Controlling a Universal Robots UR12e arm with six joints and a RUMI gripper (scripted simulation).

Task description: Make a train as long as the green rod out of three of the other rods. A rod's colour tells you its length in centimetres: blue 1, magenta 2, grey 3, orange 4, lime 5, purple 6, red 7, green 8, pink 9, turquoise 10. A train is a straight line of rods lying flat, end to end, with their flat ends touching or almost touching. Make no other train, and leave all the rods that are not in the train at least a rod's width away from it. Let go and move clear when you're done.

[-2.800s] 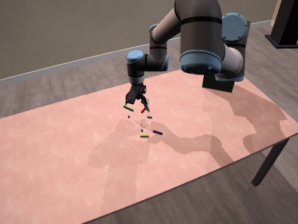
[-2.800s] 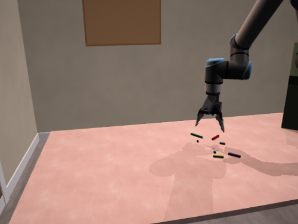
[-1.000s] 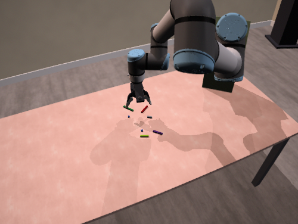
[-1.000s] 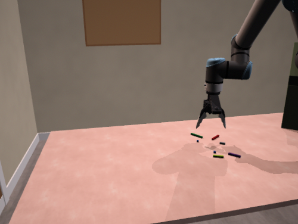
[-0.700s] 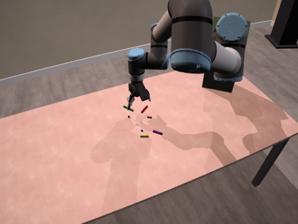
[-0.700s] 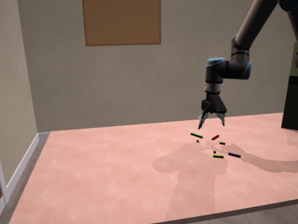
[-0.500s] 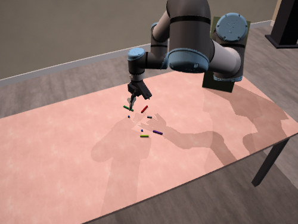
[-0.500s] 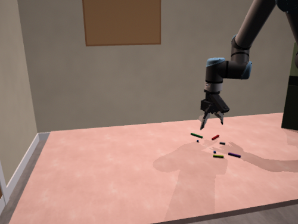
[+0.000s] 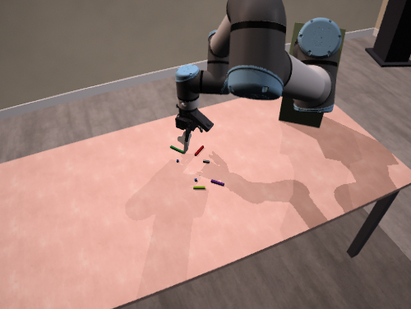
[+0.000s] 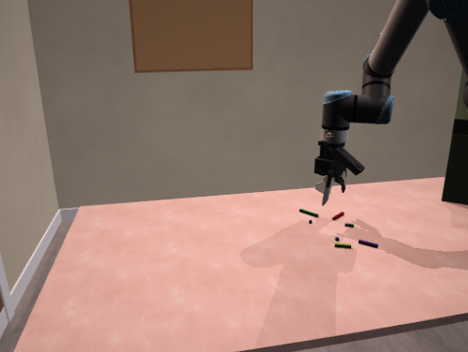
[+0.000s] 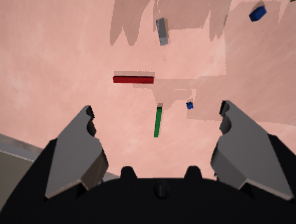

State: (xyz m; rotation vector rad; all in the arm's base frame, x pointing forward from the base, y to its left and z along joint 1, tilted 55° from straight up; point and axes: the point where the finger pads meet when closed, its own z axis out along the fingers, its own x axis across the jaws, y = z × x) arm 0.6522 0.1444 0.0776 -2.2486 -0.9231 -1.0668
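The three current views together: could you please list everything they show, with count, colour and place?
Green rod: one, green, nearest the gripper
Red rod: one, red, beside green
Grey rod: one, grey, near red
First blue rod: one, blue, near green
Second blue rod: one, blue, near lime
Lime rod: one, lime, beside purple
Purple rod: one, purple
Table: one, pink, under rods
Board: one, brown, on wall
Stand: one, black, on floor
Panel: one, dark green, behind arm
Arm: one, grey-blue
Gripper: one, black-grey, open

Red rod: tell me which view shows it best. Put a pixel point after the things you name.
The wrist view: the red rod (image 9: 199, 150) (image 10: 338, 215) (image 11: 133, 80) appears largest there, whole and uncovered. The top and exterior views also show it whole, but small and slanted.
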